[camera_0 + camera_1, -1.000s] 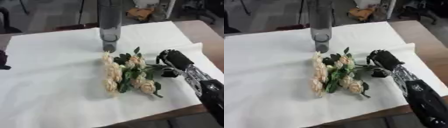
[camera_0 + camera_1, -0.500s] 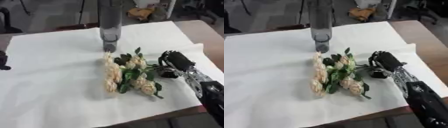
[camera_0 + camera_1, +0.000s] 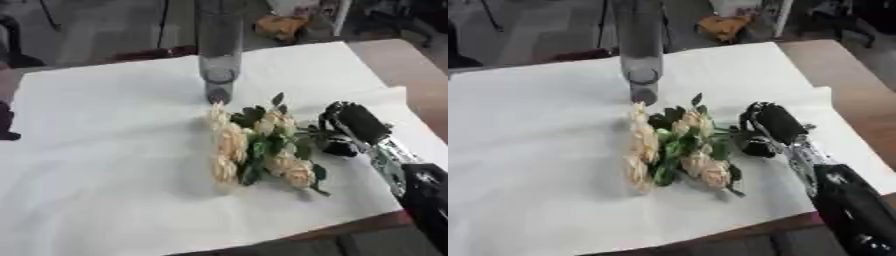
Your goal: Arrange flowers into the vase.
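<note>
a white cloth (image 3: 105, 165) covers the counter (image 3: 398, 55), whose bare brown top shows along the right edge. the flowers (image 3: 254, 145), a bunch of cream blooms with dark green leaves, lie flat on the cloth right of the middle. the vase (image 3: 219, 47), tall and grey, stands upright near the far edge, just beyond the top bloom. the right hand (image 3: 767, 125) comes in from the near right corner and rests at the stem side of the bunch, fingers curled; whether they grip a stem i cannot tell. a dark bit of the left hand (image 3: 5, 122) shows at the left edge.
</note>
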Robot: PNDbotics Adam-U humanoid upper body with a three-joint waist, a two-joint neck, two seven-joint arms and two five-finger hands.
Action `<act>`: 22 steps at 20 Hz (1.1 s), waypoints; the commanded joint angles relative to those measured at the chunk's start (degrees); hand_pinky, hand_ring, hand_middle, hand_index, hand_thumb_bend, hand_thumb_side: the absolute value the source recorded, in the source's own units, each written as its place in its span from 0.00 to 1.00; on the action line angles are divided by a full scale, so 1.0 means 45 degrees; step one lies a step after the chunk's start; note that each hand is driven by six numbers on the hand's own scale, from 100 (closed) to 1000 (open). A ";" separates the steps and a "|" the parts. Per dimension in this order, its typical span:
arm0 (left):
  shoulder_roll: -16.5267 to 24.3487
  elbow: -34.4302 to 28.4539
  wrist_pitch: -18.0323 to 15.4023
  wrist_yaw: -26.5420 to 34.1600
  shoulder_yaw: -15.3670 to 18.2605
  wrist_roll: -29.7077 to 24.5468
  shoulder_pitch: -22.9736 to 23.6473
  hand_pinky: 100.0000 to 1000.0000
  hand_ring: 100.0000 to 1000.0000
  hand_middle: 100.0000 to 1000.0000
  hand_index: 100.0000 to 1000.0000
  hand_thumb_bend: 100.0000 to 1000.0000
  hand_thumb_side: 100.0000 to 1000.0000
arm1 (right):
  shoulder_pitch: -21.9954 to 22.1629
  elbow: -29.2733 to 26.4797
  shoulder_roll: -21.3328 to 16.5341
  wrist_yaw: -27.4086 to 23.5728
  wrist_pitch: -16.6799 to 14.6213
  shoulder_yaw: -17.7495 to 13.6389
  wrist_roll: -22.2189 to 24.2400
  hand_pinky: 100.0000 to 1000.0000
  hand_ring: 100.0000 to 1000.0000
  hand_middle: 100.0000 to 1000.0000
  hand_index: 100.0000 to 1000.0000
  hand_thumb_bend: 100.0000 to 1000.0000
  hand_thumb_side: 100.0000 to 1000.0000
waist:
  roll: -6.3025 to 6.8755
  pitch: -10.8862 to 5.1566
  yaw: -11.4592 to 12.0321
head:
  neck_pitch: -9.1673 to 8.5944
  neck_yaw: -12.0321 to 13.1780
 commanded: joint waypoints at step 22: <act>0.0120 -0.0152 0.0047 0.0062 0.0024 0.0156 -0.0140 0.52 0.69 0.58 0.63 0.93 0.57 | -0.0153 -0.0779 -0.0357 -0.3995 -0.0148 -0.0074 0.1254 0.00 0.00 0.00 0.06 0.00 0.80 | 0.0111 -0.0219 0.0048 | 0.0076 -0.0035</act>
